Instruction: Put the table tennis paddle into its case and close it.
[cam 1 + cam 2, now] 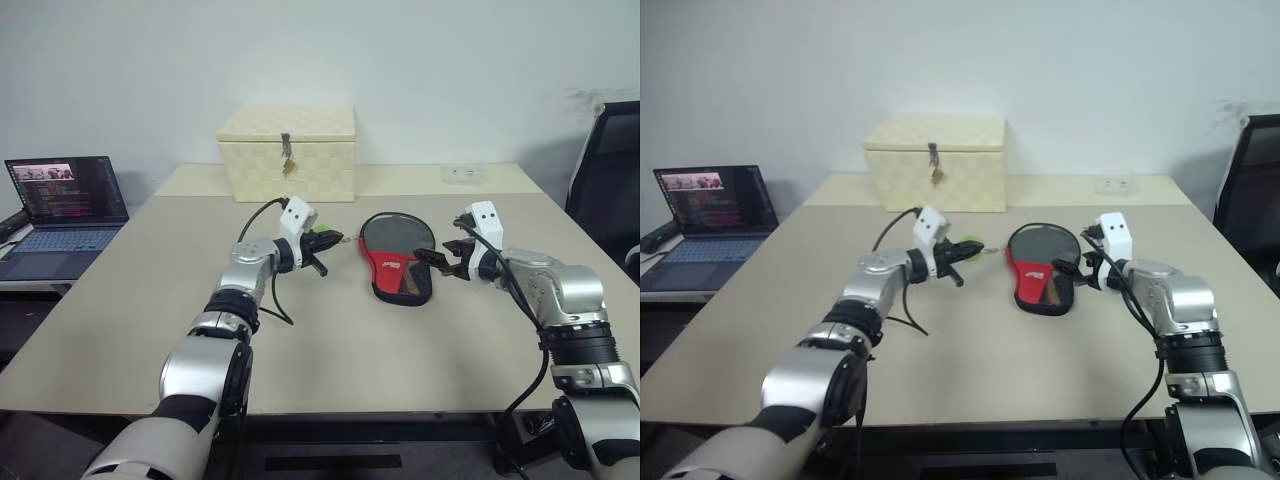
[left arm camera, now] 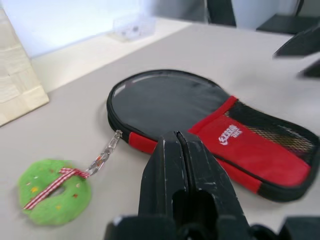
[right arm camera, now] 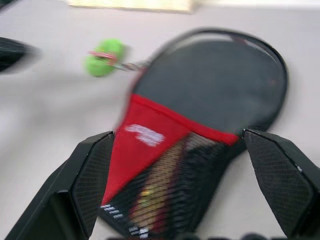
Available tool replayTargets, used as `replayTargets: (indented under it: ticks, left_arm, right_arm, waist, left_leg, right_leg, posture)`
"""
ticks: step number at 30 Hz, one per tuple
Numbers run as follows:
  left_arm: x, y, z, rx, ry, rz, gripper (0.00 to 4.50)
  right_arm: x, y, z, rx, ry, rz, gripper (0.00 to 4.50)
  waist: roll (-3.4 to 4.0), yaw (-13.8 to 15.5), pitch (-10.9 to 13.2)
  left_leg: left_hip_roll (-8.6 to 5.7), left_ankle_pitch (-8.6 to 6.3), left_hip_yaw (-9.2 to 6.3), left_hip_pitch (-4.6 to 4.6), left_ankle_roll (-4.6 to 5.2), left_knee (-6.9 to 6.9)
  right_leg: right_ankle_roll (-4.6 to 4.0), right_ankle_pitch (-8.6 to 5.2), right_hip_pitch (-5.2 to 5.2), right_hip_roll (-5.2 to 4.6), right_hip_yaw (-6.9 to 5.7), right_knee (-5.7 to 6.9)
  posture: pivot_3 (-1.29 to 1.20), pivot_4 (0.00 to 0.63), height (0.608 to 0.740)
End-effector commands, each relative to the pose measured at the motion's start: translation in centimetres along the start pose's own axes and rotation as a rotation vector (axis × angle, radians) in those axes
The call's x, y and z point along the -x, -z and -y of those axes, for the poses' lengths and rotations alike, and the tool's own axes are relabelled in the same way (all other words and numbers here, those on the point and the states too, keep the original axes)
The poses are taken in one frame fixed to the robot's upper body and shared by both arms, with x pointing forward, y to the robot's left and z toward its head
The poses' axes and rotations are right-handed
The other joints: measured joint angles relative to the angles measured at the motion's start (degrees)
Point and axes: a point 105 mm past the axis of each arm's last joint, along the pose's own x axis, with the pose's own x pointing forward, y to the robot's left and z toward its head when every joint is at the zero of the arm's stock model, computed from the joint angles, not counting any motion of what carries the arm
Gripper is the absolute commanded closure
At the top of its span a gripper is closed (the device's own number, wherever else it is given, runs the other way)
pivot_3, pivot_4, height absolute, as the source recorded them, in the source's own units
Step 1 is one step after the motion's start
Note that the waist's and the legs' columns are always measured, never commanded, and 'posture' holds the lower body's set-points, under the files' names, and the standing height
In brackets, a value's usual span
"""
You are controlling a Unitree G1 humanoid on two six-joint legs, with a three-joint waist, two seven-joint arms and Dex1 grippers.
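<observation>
**Grippers either side of case**

Your L gripper (image 1: 322, 252) is pressed together, empty; R gripper (image 1: 432, 259) spread wide, empty. Case (image 1: 397, 256) lies flat on table (image 1: 330, 340) btwn them, green tag (image 2: 54, 191) by L fingertips. Cream box (image 1: 288, 152) beyond.

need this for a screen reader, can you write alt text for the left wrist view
A black and red paddle-shaped case lies flat on a beige table, a green tag chained to its zip. The left gripper, fingers shut, points at it from close by.
</observation>
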Motion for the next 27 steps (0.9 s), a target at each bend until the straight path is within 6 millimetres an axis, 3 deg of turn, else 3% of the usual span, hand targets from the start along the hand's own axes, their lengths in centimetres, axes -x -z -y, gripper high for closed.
replayTargets:
  ticks: [1,6,11,23,27]
  left_arm:
    - [2.1,-3.5,0.6,-0.012,0.067,0.121,4.46]
    - [5.8,-4.5,2.9,0.099,0.157,0.155,4.46]
    - [8.2,-4.8,4.0,0.122,0.156,0.129,4.46]
    - [10.1,-3.6,5.0,0.116,0.081,0.071,4.46]
    - [10.3,-3.5,4.8,0.1,0.062,0.053,4.5]
  right_arm:
    - [-1.5,-0.4,1.3,0.016,0.072,0.017,0.0]
    - [-3.6,1.3,1.1,-0.027,0.082,-0.014,0.0]
    - [-5.2,2.7,0.1,-0.05,0.07,-0.045,0.0]
    - [-7.6,4.2,-4.2,-0.028,-0.069,-0.117,0.0]
    - [-8.1,4.4,-5.1,-0.018,-0.089,-0.125,0.9]
  waist:
    - [0.0,-0.3,0.0]
    - [0.0,-1.1,0.0]
    - [0.01,-1.4,0.0]
    - [-0.04,-3.2,0.0]
    - [-0.04,-3.5,-0.1]
  left_leg:
    - [0.0,0.0,-0.03,0.01,0.0,0.0]
    - [0.05,0.01,-0.1,0.06,-0.01,0.0]
    - [0.06,0.01,-0.13,0.15,-0.02,0.01]
    - [0.15,0.01,-0.04,0.38,-0.02,0.03]
    - [0.26,0.01,-0.05,0.44,-0.02,0.01]
  right_leg:
    - [0.0,0.0,-0.01,0.0,0.02,0.05]
    - [-0.01,0.0,-0.02,-0.01,0.08,0.11]
    - [-0.02,0.0,0.01,-0.01,0.12,0.17]
    - [-0.06,0.03,0.13,0.01,0.24,0.26]
    - [-0.12,0.06,0.13,0.03,0.24,0.28]
  posture:
    - [0.0,0.15,0.74]
    - [0.0,0.15,0.74]
    - [0.0,0.15,0.74]
    - [0.0,0.15,0.74]
    - [0.0,0.15,0.74]
